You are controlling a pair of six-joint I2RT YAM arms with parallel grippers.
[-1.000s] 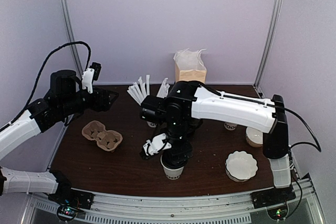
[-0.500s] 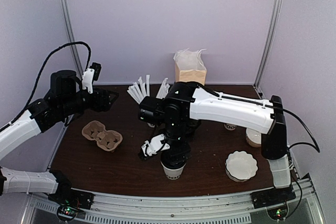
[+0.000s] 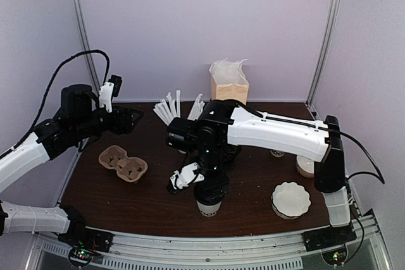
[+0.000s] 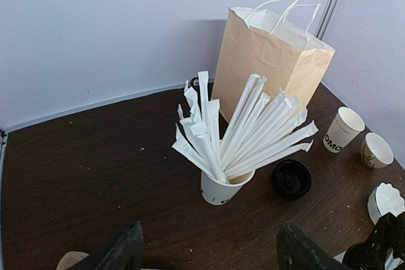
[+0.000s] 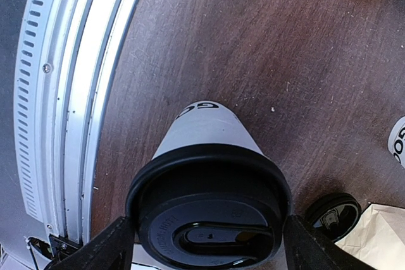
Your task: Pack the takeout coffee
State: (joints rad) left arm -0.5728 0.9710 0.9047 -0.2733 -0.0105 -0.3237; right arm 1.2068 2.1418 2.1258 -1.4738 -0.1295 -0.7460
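Note:
The takeout coffee (image 3: 207,207) is a white paper cup with a black lid, standing on the table near the front edge. In the right wrist view it (image 5: 209,200) fills the space between my fingers. My right gripper (image 3: 212,188) (image 5: 209,245) is open wide and straddles the lid from above, with its fingertips (image 5: 120,245) right at the lid's rim. My left gripper (image 3: 130,118) (image 4: 209,254) is open and empty, held high over the back left of the table.
A brown pulp cup carrier (image 3: 123,162) lies at the left. A tan paper bag (image 3: 229,83) (image 4: 266,55) stands at the back. A cup of white straws (image 4: 224,188), a loose black lid (image 4: 291,178), unlidded cups (image 4: 340,129) (image 3: 307,165) and a white fluted stack (image 3: 291,199) stand about.
My right arm has barely moved over the lidded cup. The cup and my left arm have not moved.

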